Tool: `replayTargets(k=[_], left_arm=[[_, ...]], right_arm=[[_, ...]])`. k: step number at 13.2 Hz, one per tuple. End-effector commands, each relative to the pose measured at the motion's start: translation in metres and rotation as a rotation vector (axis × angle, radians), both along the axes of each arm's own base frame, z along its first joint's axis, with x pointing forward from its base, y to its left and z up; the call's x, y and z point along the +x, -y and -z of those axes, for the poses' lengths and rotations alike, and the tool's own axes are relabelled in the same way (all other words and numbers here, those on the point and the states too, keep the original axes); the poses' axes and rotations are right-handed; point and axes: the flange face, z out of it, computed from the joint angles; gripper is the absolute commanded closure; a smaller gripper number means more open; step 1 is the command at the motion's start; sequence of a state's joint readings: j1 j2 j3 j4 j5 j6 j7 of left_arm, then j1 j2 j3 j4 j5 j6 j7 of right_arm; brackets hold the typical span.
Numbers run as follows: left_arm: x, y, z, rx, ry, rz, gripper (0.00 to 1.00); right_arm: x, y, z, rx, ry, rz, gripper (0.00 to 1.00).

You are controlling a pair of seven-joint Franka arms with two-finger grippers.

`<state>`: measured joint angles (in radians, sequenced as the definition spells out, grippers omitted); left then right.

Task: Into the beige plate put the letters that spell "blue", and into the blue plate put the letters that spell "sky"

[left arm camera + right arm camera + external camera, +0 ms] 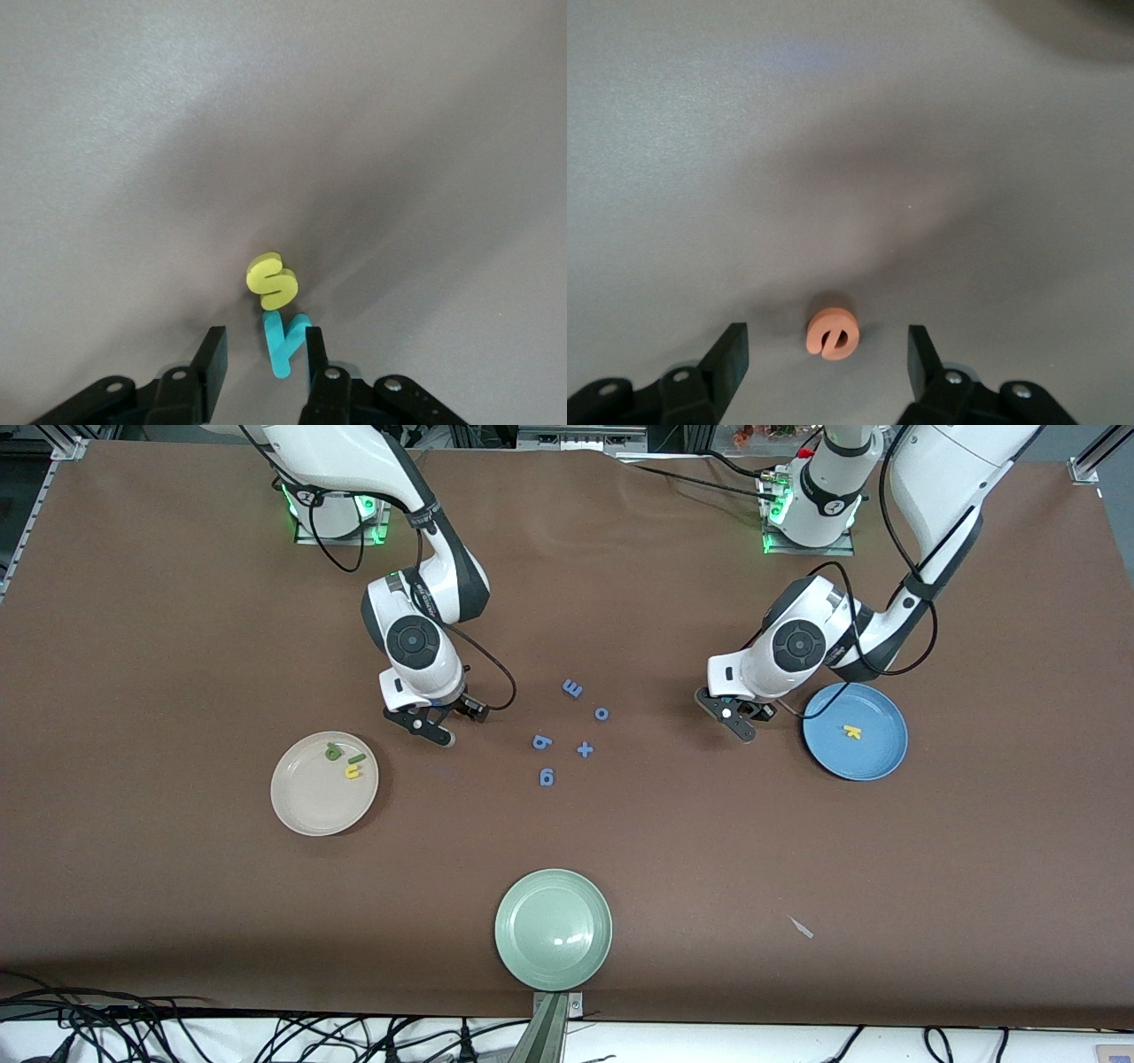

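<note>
From the front: beige plate [323, 784] toward the right arm's end of the table, already carrying three letters, green b [333, 751], dark green l [357, 759] and yellow u [353, 772]; blue plate [855, 732] toward the left arm's end, carrying one, the yellow k [852, 732]; one pale green plate [553, 929] nearest the camera, no letters on it; five blue-coloured pieces [572, 688] grouped mid-table between the arms. Right gripper [436, 723] low over bare table beside the beige plate, left gripper [737, 720] low beside the blue plate; the letters under them hidden here. From the left wrist: fingers parted only narrowly, teal y [285, 342] between the tips and touching one pad [314, 347], yellow s [273, 281] touching the y's upper end. Risk, as a judgement: closing on the y could drag or flick the s along with it, or lift both at once and drop one short of the blue plate; a skewed pinch on the y's thin stem could twist it out of the grip. From the right wrist: jaws spread wide, nothing held, one orange e [832, 332] lying flat between the fingertips. Risk: such a small, soft piece may squirt sideways if the fingers meet it off-centre or come down too high.
</note>
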<state>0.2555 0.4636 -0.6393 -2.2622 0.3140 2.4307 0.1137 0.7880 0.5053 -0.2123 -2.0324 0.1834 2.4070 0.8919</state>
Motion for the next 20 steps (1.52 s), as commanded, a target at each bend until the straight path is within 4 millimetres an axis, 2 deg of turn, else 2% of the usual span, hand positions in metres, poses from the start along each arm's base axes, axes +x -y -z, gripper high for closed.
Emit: replayTargets(k=[1,6,10,13,18,20], left_arm=[[-0.0072,0.0012,0.0053,0.004,-0.020,0.019,0.57],[-0.0097,0.0064,0.0042,-0.002,-0.022,0.025,0.59],[-0.0107,0.0073,0.0060,-0.003,-0.026,0.025,0.62],[-0.0111,0.0057,0.0097,-0.006,-0.034,0.020,0.61],[-0.0107,0.0049,0.0097,-0.005,-0.033,0.023,0.61],[-0.0115,0.0045,0.0123,-0.006,-0.039,0.020,0.61]], right_arm=[[-0.0107,0.0031,0.0059,0.010,0.018,0.001,0.20],[-0.0115,0.0027,0.0064,0.010,0.017,0.000,0.23],[-0.0153,-0.0023,0.0085,0.021,0.031,0.002,0.47],[-0.0160,-0.0013,0.0104,0.020,0.033,0.002,0.54],[-0.0165,-0.0008,0.0116,0.019,0.032,0.001,0.58],[-0.0162,-0.0009,0.0121,0.020,0.035,0.001,0.69]])
